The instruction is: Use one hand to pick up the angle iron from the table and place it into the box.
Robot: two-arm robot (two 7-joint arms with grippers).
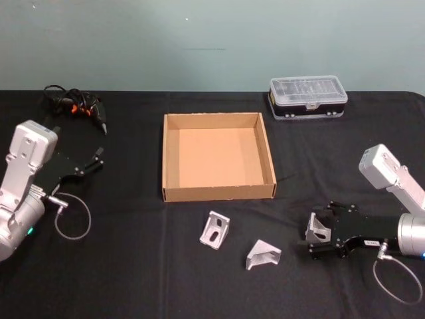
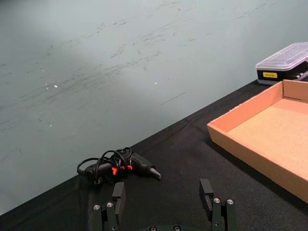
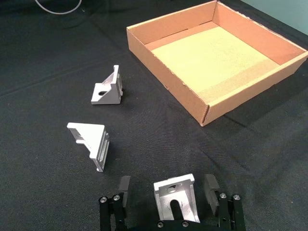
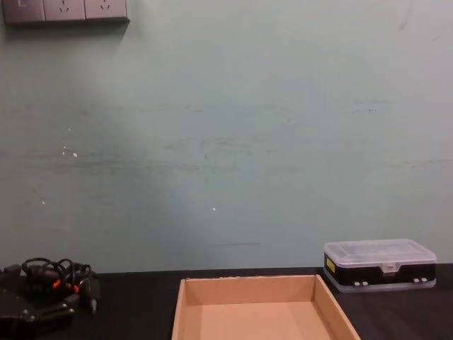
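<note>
Three silver angle irons lie on the black table [image 1: 133, 266] in front of the tan cardboard box [image 1: 170, 157]. One angle iron [image 1: 215, 230] is near the box's front wall, another [image 1: 263, 254] lies closer to me. The third angle iron [image 3: 175, 198] sits between the fingers of my right gripper [image 3: 167, 187], which is open with a gap on each side of it. In the head view this gripper [image 1: 312, 232] is low at the right. My left gripper [image 1: 98, 159] rests open at the far left with nothing in it, and the box [image 3: 163, 67] holds nothing.
A black case with a clear lid [image 1: 307, 97] stands behind the box on the right. A black tool with orange parts and a coiled cable [image 1: 80, 106] lies at the back left. A pale green wall runs behind the table's far edge.
</note>
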